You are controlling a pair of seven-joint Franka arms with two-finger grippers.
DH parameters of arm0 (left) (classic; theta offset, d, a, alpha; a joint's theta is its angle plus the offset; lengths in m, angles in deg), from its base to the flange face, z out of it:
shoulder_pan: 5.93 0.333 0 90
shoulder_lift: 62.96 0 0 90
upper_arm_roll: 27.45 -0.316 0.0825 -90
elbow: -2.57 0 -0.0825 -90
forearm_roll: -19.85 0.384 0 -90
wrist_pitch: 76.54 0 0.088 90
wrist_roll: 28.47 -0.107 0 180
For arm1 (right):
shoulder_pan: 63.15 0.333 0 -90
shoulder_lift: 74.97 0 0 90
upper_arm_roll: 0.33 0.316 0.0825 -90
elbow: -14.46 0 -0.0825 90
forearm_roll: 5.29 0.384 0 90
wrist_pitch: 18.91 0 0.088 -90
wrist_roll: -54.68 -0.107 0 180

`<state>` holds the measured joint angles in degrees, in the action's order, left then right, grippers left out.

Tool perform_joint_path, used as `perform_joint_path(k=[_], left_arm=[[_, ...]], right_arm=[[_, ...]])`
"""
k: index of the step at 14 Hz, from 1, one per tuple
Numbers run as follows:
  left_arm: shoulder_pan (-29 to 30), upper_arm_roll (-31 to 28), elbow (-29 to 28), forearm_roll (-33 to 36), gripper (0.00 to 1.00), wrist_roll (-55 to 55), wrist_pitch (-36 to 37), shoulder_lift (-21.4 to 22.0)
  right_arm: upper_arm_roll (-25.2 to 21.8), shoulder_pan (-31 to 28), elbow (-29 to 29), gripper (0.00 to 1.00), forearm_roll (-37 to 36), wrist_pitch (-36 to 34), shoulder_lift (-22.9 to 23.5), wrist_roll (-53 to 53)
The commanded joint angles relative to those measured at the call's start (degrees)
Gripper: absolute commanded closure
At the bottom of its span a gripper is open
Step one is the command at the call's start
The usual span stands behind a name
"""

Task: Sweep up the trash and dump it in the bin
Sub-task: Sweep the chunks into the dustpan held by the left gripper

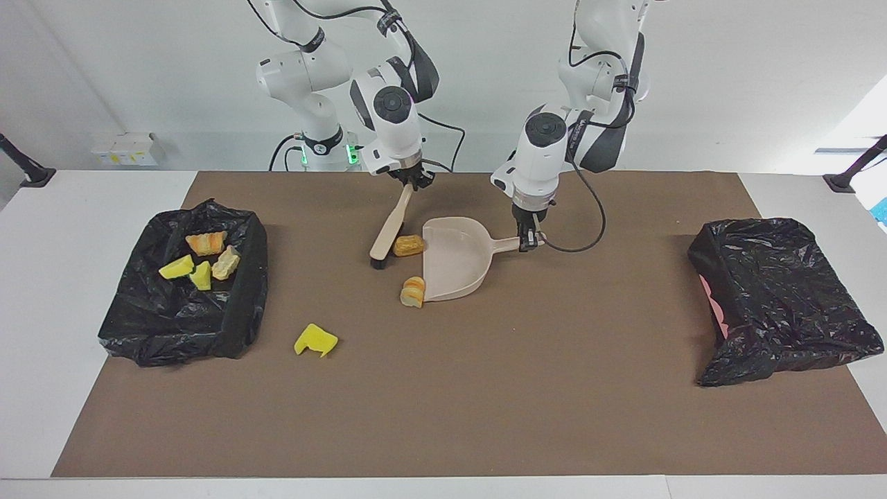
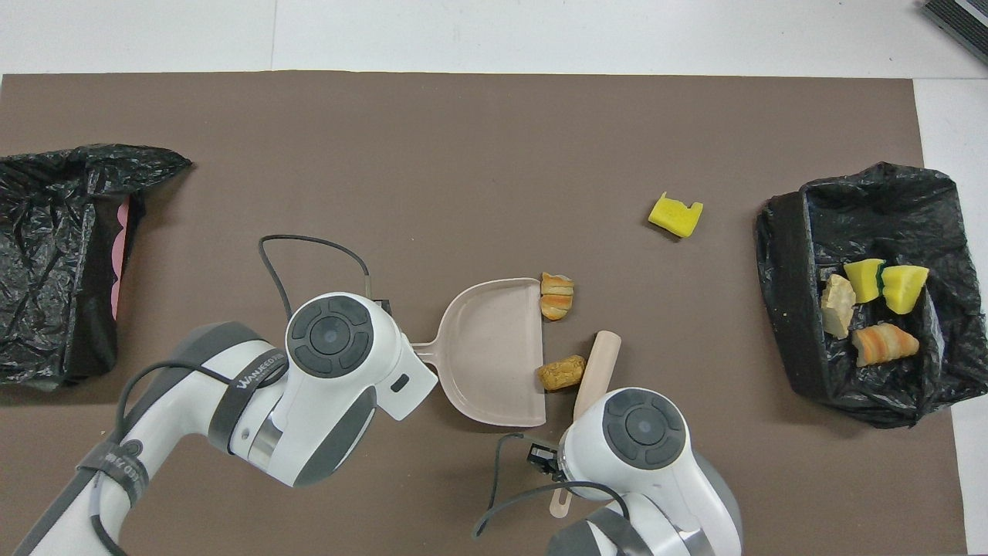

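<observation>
Gripping brush [image 1: 389, 231] handle, right gripper [image 1: 414, 181] pinches it shut; bristles on mat just beside brown roll [image 1: 408, 244], roll touching dustpan [image 1: 454, 267] mouth. Left gripper [image 1: 530, 239] clamps dustpan handle, pan flat on mat below it. Striped croissant [image 1: 412, 292] at pan's lip corner. Yellow wedge [image 1: 315, 340] well apart, toward right arm's end. Black-lined bin [image 1: 239, 305] there holds four pieces. Second black bag [image 1: 779, 298] at left arm's end.

Bright, even light; soft shadows
</observation>
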<state>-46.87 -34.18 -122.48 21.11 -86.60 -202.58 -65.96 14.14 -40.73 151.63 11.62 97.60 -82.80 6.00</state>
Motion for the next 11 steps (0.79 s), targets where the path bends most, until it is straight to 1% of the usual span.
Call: perform_joint_path(k=[1,2,4,6,8,9,11], left_arm=[[-0.7,-0.7,-2.3,-0.6,1.0,-0.6,-1.0,2.0],[-0.4,-0.7,-2.0,-0.6,1.0,-0.5,-1.2,1.8],[1.2,-0.8,-1.8,-1.4,1.0,-0.6,-1.4,1.4],[3.3,-0.8,-1.8,-3.5,1.0,-0.9,-1.5,1.2],[3.7,-0.8,-1.7,-4.4,1.0,-0.1,-1.3,1.2],[3.7,-0.8,-1.7,-4.6,1.0,1.4,-1.2,1.2],[3.7,-0.8,-1.6,-4.6,1.0,4.9,-1.2,1.1]], right_arm=[[0.4,-0.2,-6.5,1.0,1.9,0.2,4.2,4.5],[0.7,1.1,-8.1,1.0,2.8,0.0,4.8,8.1],[0.7,1.6,-9.5,1.0,3.0,-0.8,5.4,17.4],[0.5,0.7,-12.9,1.0,2.1,-4.3,5.8,22.2],[0.2,-2.4,-16.6,1.0,1.5,-8.7,5.8,25.2],[0.3,-4.0,-18.2,1.0,0.1,-9.9,6.2,27.0],[0.3,-6.4,-21.4,1.0,-6.5,-10.4,8.9,28.6]])
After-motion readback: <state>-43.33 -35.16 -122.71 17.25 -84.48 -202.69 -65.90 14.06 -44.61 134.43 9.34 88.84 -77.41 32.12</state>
